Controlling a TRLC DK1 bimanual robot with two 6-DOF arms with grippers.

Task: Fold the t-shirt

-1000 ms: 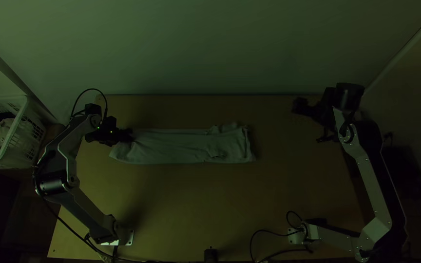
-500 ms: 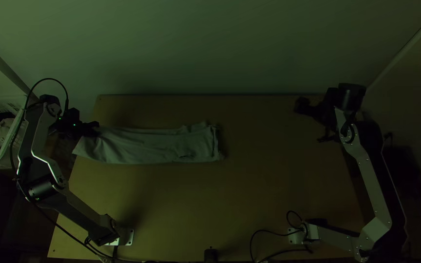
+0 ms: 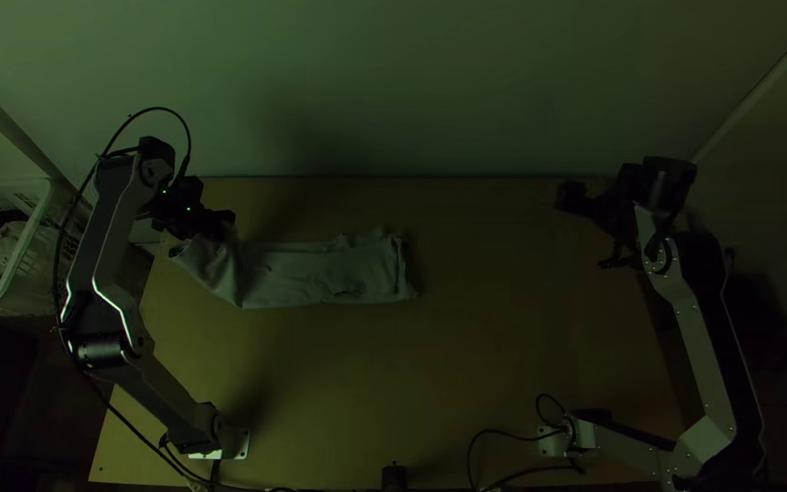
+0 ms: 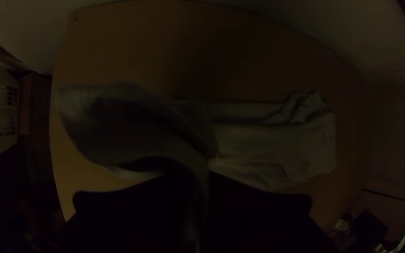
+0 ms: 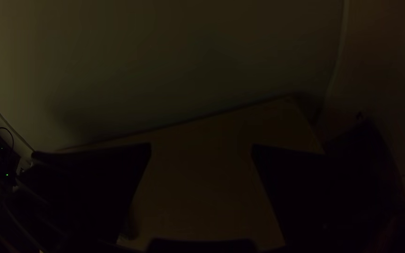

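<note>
In the top view my left gripper (image 3: 222,221) is above the left end of the t-shirt (image 3: 321,273), which lies as a long narrow folded strip across the table, its left end lifted and turned. Seen from the left wrist, my left gripper (image 4: 202,187) is shut on the cloth; a raised flap of the t-shirt (image 4: 273,145) curves up between its black fingers. My right gripper (image 3: 576,200) hangs over the table's far right part, away from the cloth. In the right wrist view that right gripper (image 5: 201,152) stands open with nothing between its fingers.
A white basket (image 3: 25,264) with cloth inside stands beyond the left edge of the table (image 3: 393,374). A wall (image 3: 393,91) rises behind the far edge. Cables (image 3: 503,435) lie near the right arm's base, and a small black object (image 3: 394,477) is at the near edge.
The left arm first drew the t-shirt to the left, then swung back rightward and toward the far edge, lifting the cloth's left end. The right arm has shifted slightly right.
</note>
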